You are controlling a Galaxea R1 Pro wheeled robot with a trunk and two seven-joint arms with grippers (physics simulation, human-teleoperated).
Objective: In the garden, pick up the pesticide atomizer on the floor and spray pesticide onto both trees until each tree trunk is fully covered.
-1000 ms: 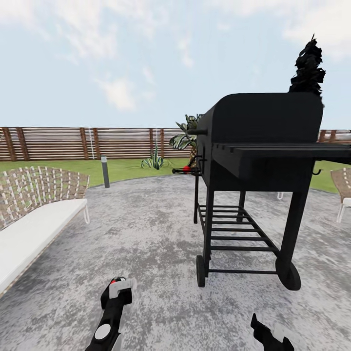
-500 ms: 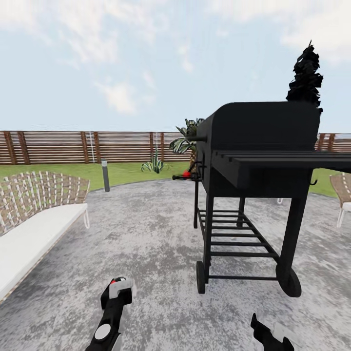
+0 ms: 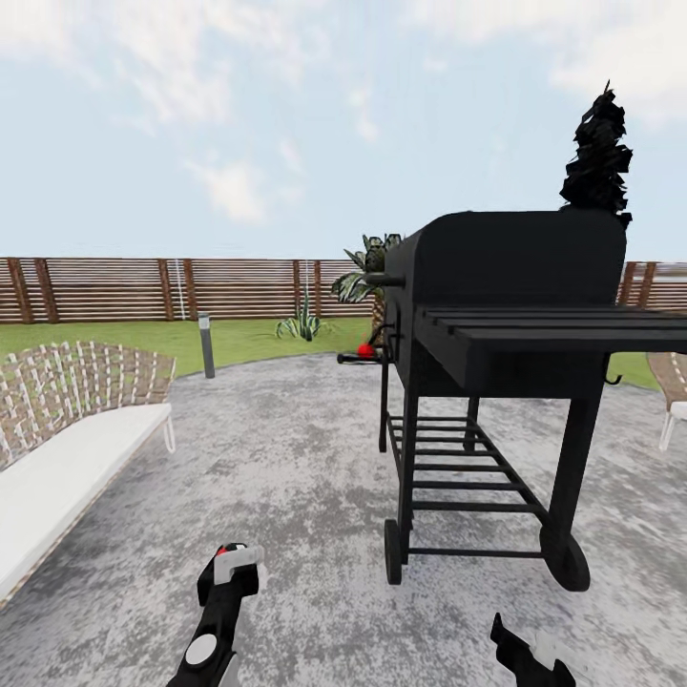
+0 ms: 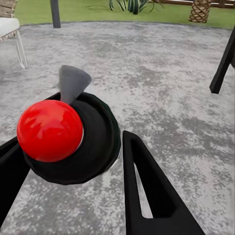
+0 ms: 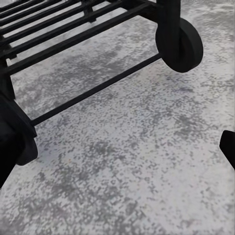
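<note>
One black barbecue grill (image 3: 506, 315) stands on the grey paved patch (image 3: 286, 458), right of centre in the head view, with one slatted side shelf (image 3: 563, 329), one lower rack (image 3: 458, 458) and two wheels, the nearer being wheel (image 3: 565, 558). Both grippers appear at the lower edge of the head view. The left gripper (image 3: 229, 568) is clamped on the pesticide atomizer (image 4: 68, 134): in the left wrist view the black round body with its one red ball top (image 4: 49, 129) and one grey cone nozzle (image 4: 73, 83) sits between the two black fingers (image 4: 147, 191), held above the paving. The right gripper (image 3: 525, 658) holds nothing; in the right wrist view its two fingertips sit at opposite edges of the picture with bare paving between them, so the jaws stand wide apart, and both grill wheels lie ahead. One woven bench with a white cushion (image 3: 67, 448) stands at the left, and part of one chair (image 3: 673, 382) shows at the right edge. One short grey lamp post (image 3: 205, 343) stands where paving meets lawn (image 3: 114, 334). One slatted brown fence (image 3: 162, 286) closes the garden. Two low plants are counted beyond the paving: one spiky plant (image 3: 303, 322) and one palm-like plant (image 3: 367, 272). One dark cypress-like tree (image 3: 596, 157) rises behind the grill. One small red-tipped object (image 3: 363, 351) projects from the grill's side; what it is cannot be told.
</note>
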